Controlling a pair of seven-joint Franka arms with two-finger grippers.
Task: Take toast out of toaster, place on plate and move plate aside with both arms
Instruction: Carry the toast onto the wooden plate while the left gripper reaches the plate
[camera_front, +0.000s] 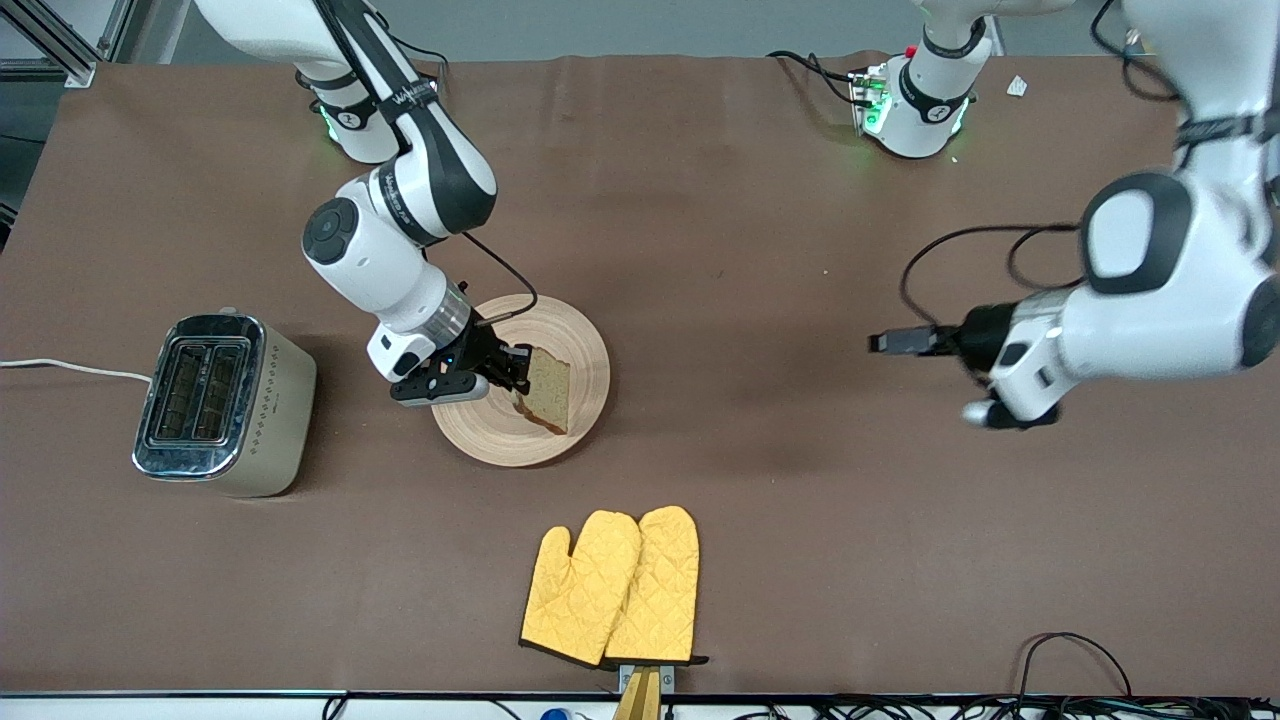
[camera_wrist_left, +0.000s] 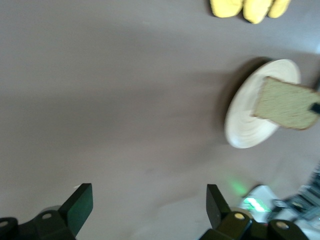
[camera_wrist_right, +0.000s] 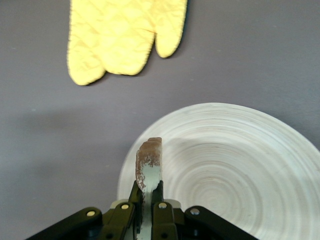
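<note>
The toast (camera_front: 547, 390), a pale slice with a brown crust, is held by its edge in my right gripper (camera_front: 518, 367), which is shut on it just over the plate (camera_front: 580, 345). The plate is round, pale wood with ring grooves, and lies mid-table. In the right wrist view the toast (camera_wrist_right: 148, 165) stands edge-on between the jaws, above the plate (camera_wrist_right: 235, 165). My left gripper (camera_front: 885, 342) is open and empty, up in the air over bare table toward the left arm's end. The left wrist view shows its open fingers (camera_wrist_left: 80, 206), with the plate (camera_wrist_left: 245, 130) and toast (camera_wrist_left: 286, 102) farther off.
A silver two-slot toaster (camera_front: 220, 403) stands toward the right arm's end of the table, its white cord trailing off the edge. A pair of yellow oven mitts (camera_front: 612, 588) lies nearer the front camera than the plate. A brown cloth covers the table.
</note>
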